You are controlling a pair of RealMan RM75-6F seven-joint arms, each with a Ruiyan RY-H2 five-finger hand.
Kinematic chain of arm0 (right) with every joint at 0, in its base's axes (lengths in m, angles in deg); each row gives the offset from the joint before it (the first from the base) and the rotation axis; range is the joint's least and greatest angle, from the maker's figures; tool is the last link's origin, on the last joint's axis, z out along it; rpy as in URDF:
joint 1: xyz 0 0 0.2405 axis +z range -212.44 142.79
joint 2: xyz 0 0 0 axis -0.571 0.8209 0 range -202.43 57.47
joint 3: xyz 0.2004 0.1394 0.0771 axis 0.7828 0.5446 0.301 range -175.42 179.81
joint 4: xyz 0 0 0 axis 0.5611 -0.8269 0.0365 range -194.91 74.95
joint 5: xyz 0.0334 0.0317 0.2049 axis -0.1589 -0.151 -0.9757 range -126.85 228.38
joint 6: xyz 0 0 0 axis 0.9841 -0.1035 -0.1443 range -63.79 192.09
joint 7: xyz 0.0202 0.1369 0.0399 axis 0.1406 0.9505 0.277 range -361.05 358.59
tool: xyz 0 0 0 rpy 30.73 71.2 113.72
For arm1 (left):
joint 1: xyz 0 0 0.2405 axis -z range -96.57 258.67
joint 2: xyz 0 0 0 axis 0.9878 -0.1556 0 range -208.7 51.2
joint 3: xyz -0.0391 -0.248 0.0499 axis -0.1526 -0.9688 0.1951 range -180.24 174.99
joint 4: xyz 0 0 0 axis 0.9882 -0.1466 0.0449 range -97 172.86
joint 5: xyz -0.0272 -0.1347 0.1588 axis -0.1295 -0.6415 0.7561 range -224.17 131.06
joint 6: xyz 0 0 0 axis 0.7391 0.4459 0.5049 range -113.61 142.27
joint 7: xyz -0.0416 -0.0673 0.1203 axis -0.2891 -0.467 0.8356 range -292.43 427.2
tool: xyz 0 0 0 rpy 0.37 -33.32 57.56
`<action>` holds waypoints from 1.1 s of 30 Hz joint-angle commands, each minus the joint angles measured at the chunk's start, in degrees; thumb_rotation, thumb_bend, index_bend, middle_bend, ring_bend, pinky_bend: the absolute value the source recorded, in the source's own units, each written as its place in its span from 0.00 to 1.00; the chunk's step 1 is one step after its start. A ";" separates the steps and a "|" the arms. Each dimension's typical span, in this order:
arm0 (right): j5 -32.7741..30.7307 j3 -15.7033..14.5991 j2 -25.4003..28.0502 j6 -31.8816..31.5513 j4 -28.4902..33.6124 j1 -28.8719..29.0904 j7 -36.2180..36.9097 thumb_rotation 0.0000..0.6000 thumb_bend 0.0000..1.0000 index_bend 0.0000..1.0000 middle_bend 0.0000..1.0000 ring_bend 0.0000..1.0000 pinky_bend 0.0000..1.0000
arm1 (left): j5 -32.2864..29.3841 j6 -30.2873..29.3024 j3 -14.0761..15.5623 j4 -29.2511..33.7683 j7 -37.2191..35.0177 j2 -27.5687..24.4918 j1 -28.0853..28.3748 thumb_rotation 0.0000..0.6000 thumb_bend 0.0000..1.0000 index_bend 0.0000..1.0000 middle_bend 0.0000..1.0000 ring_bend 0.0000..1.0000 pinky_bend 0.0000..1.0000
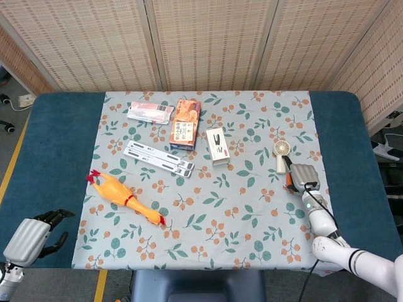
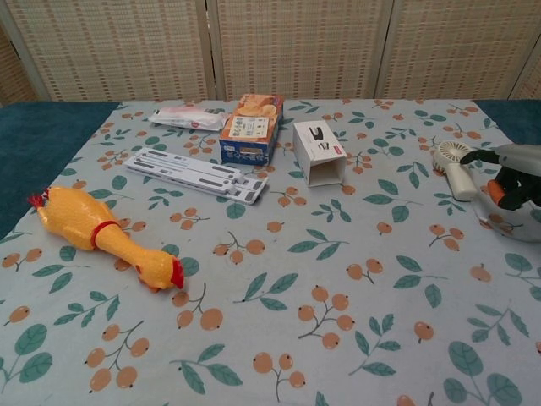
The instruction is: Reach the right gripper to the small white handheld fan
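The small white handheld fan (image 1: 281,153) lies flat on the floral cloth at the right, round head away from me, handle toward me; the chest view shows the fan (image 2: 454,165) too. My right hand (image 1: 301,176) rests just to the right of and slightly nearer than the fan's handle, back plate up and fingers apart, holding nothing. In the chest view the right hand (image 2: 511,173) has a dark fingertip (image 2: 470,157) reaching close to the fan's handle; contact is not visible. My left hand (image 1: 31,236) hangs off the table's near left corner with nothing in it.
A white stapler box (image 1: 217,145) stands left of the fan. Further left are an orange snack box (image 1: 185,123), a flat white folding stand (image 1: 158,157), a pink-white packet (image 1: 150,112) and a rubber chicken (image 1: 126,197). The blue table edge (image 1: 343,126) runs right of the cloth.
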 commanded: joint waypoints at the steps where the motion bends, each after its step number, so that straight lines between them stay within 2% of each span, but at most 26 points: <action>1: -0.04 -0.04 0.00 0.04 -0.08 -0.04 0.01 1.00 0.73 0.07 0.73 0.59 0.69 | 0.03 -0.07 0.02 0.01 -0.03 -0.02 -0.04 1.00 0.42 0.30 0.33 0.38 0.59; 16: 0.09 -0.05 -0.50 0.82 -1.64 -0.18 0.87 1.00 0.72 0.07 0.73 0.59 0.69 | -0.08 0.09 -0.02 0.01 0.05 0.02 0.01 1.00 0.42 0.30 0.33 0.38 0.59; 33: 0.48 0.05 -0.22 0.23 -0.46 -0.13 0.54 1.00 0.72 0.07 0.73 0.59 0.69 | -0.12 0.11 -0.05 -0.06 -0.01 0.04 0.03 1.00 0.42 0.30 0.33 0.38 0.59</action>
